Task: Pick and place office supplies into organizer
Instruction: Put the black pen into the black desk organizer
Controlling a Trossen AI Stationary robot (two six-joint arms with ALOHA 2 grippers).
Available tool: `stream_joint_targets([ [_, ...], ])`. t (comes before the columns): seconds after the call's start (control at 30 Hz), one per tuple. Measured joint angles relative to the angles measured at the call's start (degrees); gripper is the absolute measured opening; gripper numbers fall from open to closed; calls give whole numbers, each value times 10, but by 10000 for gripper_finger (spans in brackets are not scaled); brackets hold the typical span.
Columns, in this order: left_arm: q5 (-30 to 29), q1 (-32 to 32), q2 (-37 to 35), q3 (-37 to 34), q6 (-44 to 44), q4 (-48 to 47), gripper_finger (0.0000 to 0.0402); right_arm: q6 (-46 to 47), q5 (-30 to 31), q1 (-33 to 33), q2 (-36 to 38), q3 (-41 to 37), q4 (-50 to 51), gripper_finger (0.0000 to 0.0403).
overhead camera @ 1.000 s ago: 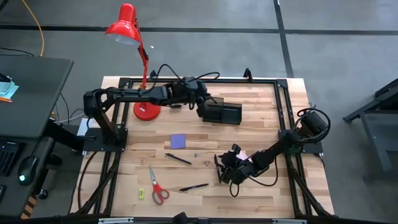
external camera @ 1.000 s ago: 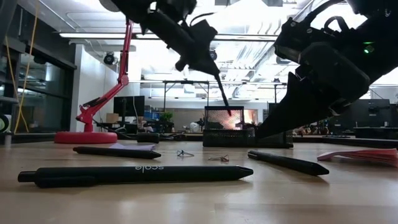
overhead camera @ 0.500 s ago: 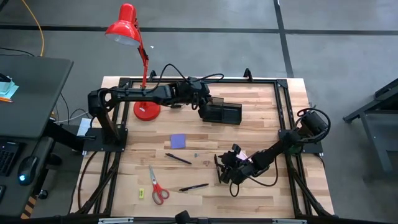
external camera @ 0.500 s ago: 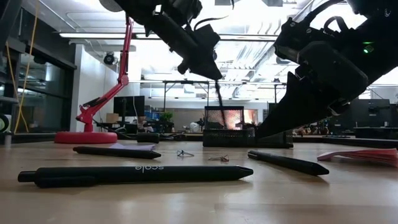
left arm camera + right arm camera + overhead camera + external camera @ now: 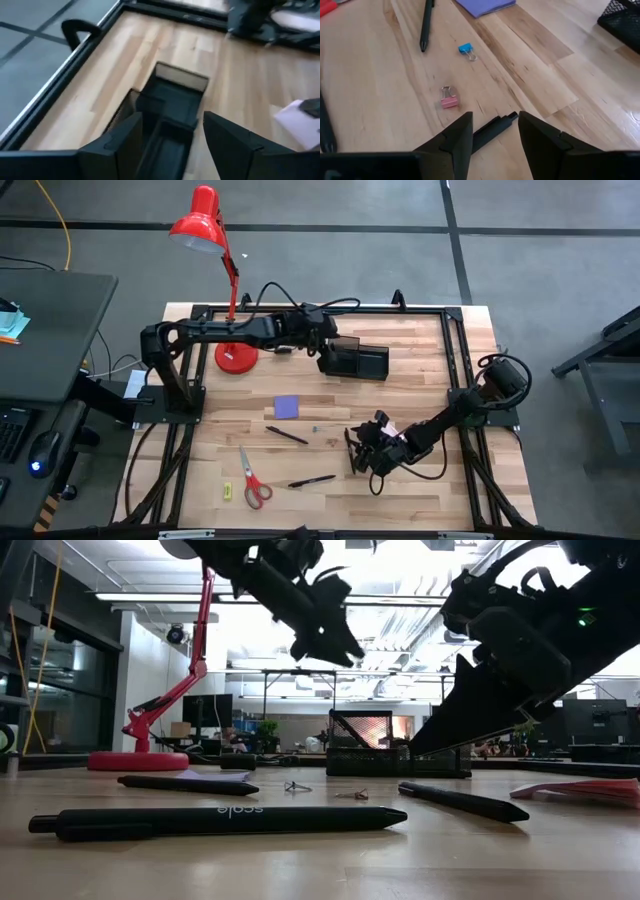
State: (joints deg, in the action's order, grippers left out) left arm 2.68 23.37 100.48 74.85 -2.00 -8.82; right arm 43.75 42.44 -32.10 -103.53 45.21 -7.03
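The black organizer [image 5: 358, 361] stands at the far middle of the table. My left gripper [image 5: 172, 120] hovers open just above its left end [image 5: 325, 355], with nothing between the fingers. My right gripper [image 5: 495, 117] is low over the table at the near right [image 5: 358, 452]. It is open, with a finger on either side of a black pen [image 5: 492, 129] that lies flat on the wood. Two more pens [image 5: 287, 435] [image 5: 312, 480], a purple pad [image 5: 287, 406], red-handled scissors [image 5: 255, 480] and a yellow-green piece [image 5: 227, 491] lie loose. A pink pad [image 5: 580, 790] lies by the right arm.
The red lamp's base [image 5: 237, 358] stands left of the organizer, under the left arm. A blue clip [image 5: 466, 48] and a pink clip [image 5: 448, 101] lie on the wood ahead of my right gripper. Black frame rails [image 5: 460, 360] run along the table's edges.
My left gripper has opened over the organizer and let go of a black pen that hung tip down from it. The pen has dropped into the organizer and shows slanting behind its mesh.
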Motion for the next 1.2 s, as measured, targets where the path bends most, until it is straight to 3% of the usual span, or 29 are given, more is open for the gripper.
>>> stream_joint_targets([
  [0.2, -16, -37, -20, -17, -15, 11, 191, 15, 20, -19, 0, 0, 2, 149],
  [0.33, -13, -85, -60, -52, -17, 82, 183, 32, 59, -41, 0, 0, 6, 149],
  [0.57, -1, -198, -160, -202, -41, 253, 172, 89, 95, -69, 0, -2, 19, 147],
  [0.87, -128, -343, -234, -392, -58, 428, 174, 154, 144, -90, -6, -2, -20, 132],
  [0.93, -133, -369, -236, -429, -61, 490, 174, 156, 140, -95, -12, -2, -37, 126],
  [1.07, -137, -405, -236, -498, -62, 618, 175, 156, 60, -95, -33, -2, -88, 119],
  [1.2, -150, -423, -236, -537, -61, 674, 175, 157, 20, -84, -36, -2, -105, 118],
])
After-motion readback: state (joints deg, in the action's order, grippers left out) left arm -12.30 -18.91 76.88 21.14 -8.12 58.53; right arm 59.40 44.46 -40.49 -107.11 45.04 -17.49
